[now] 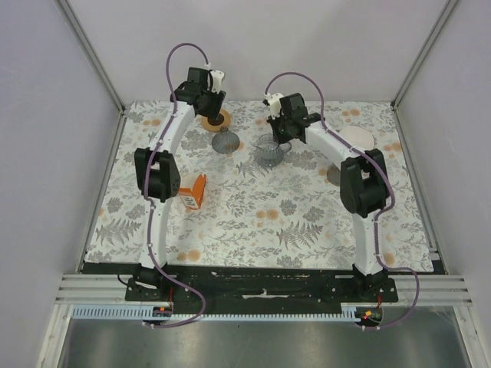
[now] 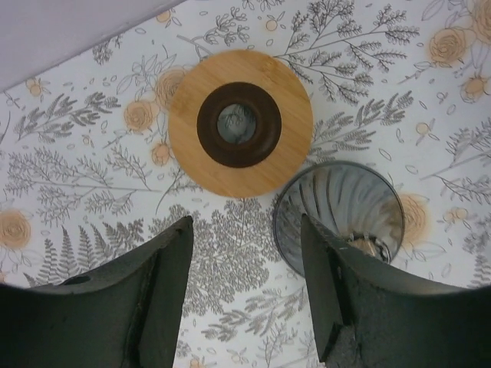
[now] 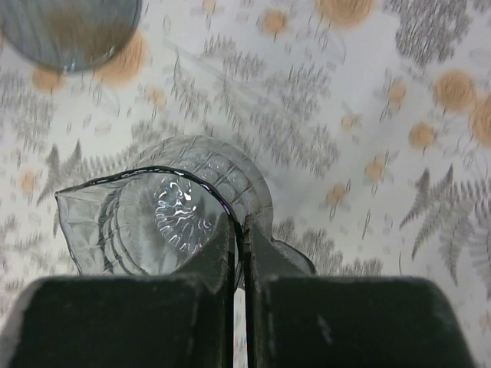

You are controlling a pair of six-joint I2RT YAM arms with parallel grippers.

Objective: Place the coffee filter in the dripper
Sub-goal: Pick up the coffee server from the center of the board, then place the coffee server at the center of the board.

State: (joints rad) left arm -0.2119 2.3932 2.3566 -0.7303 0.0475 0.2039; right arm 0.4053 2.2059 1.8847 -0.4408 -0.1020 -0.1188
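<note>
One dripper beyond left gripper

The dripper is seen as a ring of pale, matt wood with a fine grain, set around a dark, smooth, faintly glossy centre. The ribbed cone is made of a smoky, translucent, shiny material. The glass jug is clear and glossy, marked by bright reflections. The table cover is matt and printed with flowers. The left gripper and right gripper are finished in matt black, faintly grainy plastic. The coffee filter is seen as matt white paper.
</note>
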